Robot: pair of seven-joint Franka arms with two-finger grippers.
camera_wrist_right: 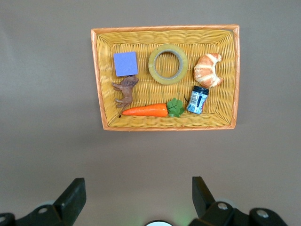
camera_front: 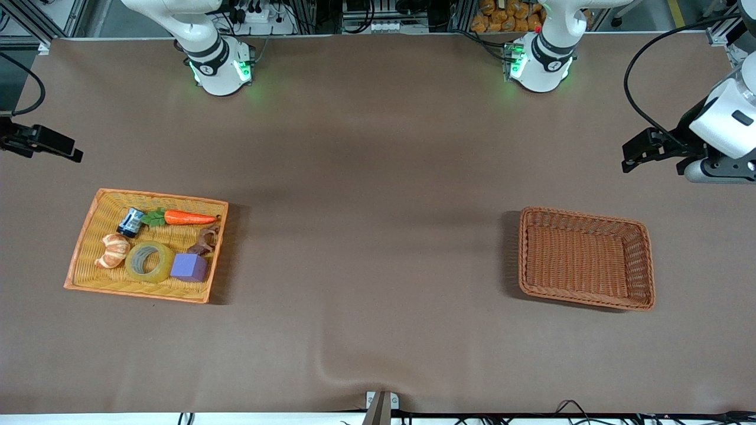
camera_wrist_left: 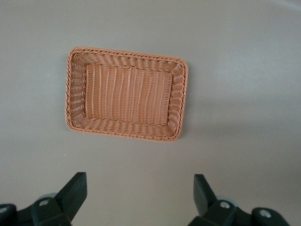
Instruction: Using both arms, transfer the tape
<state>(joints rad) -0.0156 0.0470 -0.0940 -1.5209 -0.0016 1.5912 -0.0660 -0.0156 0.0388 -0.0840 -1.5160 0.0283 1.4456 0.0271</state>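
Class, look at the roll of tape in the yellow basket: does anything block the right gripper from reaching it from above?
Nothing visible does. The tape lies flat and uncovered in the yellow basket, between the croissant and the purple cube, which crowd its sides. The right gripper hangs open, high above the table.

baskets: 2 (yellow basket, brown basket) | tape: 1 | purple cube: 1 | carrot: 1 | croissant: 1 | jar: 1 | animal figure: 1 | grippers: 2 (left gripper, right gripper)

Front cam: high, faces the arm bases along frame top, covers the whole desk. Left wrist cam: straight down from well above on brown basket. Right wrist cam: same, on yellow basket. Front view shares both baskets.
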